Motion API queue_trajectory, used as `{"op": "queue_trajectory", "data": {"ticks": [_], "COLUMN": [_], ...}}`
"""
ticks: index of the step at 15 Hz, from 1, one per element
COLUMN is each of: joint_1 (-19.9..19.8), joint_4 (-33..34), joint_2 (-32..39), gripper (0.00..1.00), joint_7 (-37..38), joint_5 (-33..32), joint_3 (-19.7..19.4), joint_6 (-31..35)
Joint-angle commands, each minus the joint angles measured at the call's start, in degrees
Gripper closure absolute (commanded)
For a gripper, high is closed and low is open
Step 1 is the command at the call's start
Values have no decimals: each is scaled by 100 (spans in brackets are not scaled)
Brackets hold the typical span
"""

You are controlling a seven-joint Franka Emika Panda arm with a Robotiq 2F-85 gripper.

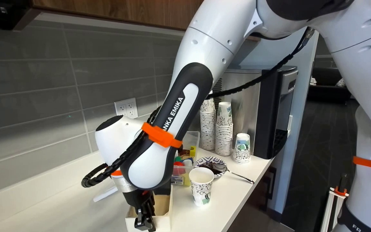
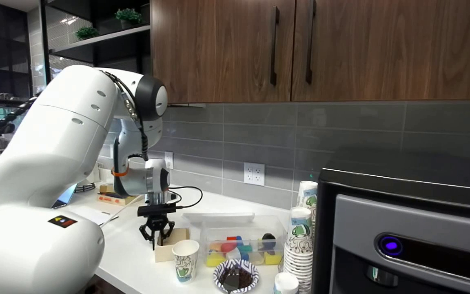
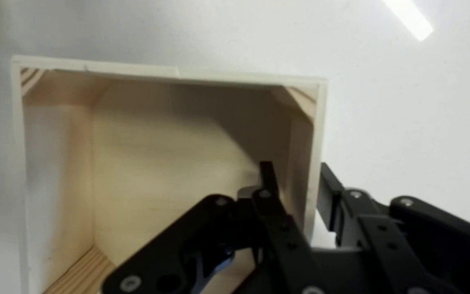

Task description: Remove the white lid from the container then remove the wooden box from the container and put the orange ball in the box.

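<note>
The pale wooden box (image 1: pixel 163 223) stands upright and open-topped on the counter, outside the tub; it also shows in an exterior view (image 2: pixel 163 255) and the wrist view (image 3: pixel 108 68). Its visible inside is bare. My gripper (image 3: pixel 295 165) straddles one box wall, one finger inside and one outside. The fingers are apart, with gaps beside the wall. The gripper also shows in both exterior views (image 1: pixel 146 222) (image 2: pixel 157 245). The translucent container (image 2: pixel 273 228) holds several coloured things. A round red-orange thing (image 2: pixel 229 246) in it looks like the orange ball. The white lid (image 2: pixel 222 217) lies behind the container.
A patterned paper cup (image 1: pixel 201 190) stands close to the box, also in an exterior view (image 2: pixel 185 263). A patterned bowl (image 2: pixel 220 269) with dark contents and a spoon (image 1: pixel 242 176) are near it. Cup stacks (image 1: pixel 224 138) stand by the dispenser (image 1: pixel 240 96). The tiled wall (image 1: pixel 31 122) runs behind.
</note>
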Motion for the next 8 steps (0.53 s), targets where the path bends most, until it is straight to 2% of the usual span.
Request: {"op": "queue_trajectory", "data": {"ticks": [1,6,8], "joint_1": [-29,-92,-161], "joint_4": [94,-508,-779], "joint_2": [-226,-1348,-1921], "gripper": [38,2,0], "joint_7": [-39,816,1174], "joint_5": [422,821,947], "joint_3": [58,-66,-140], "joint_6": [-225,-175,-207]}}
